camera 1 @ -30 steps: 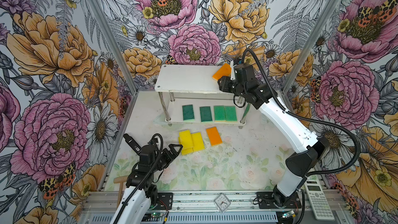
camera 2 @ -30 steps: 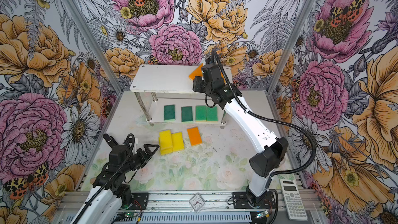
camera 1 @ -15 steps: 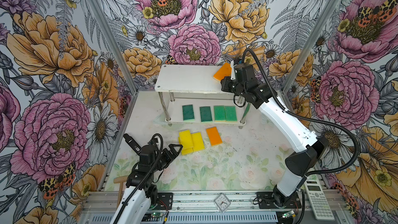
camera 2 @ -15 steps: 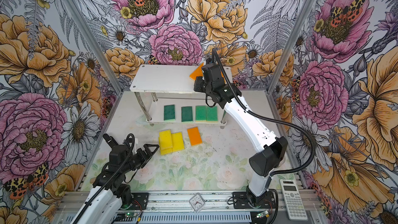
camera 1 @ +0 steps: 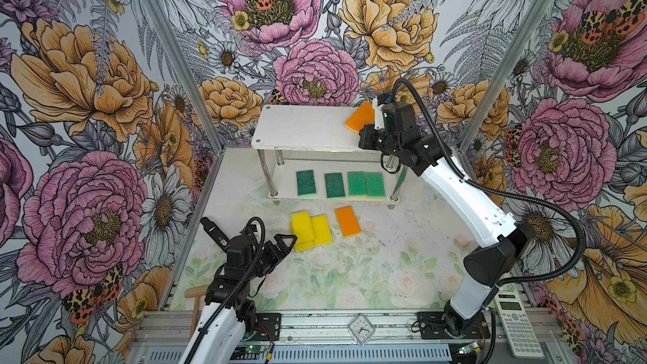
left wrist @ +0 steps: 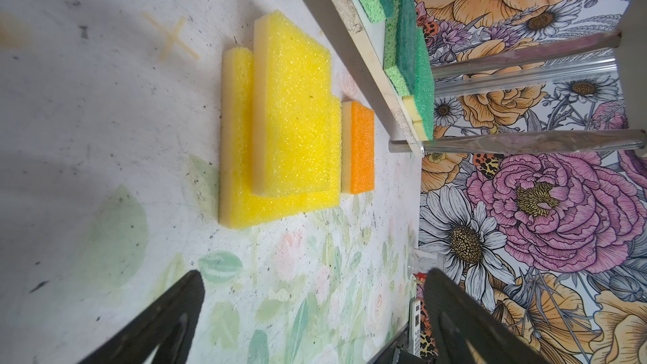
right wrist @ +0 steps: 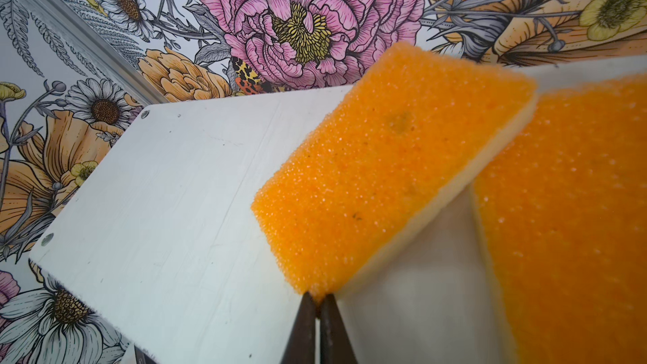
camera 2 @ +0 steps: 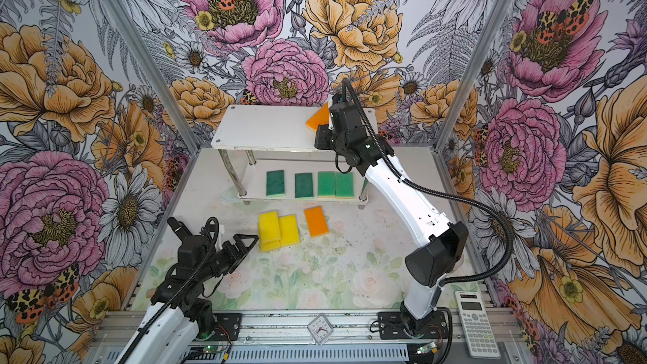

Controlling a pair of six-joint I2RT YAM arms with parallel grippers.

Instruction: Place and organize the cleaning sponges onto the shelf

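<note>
Two white boards on chrome legs form the shelf [camera 1: 297, 127], and the right gripper [right wrist: 317, 301] reaches over one end of its upper board with jaws pressed together, tips touching the near corner of a tilted orange sponge [right wrist: 385, 169] that rests against a second orange sponge [right wrist: 577, 222] just beside it; whether that corner is pinched I cannot tell. Below that gripper four green sponges [camera 1: 357, 184] lie in a row on the lower board. Ahead of the left gripper [left wrist: 313, 274], whose jaws stand wide and empty, sit stacked yellow sponges [left wrist: 290, 117], with a lone orange sponge [left wrist: 362, 148] just beyond them.
</note>
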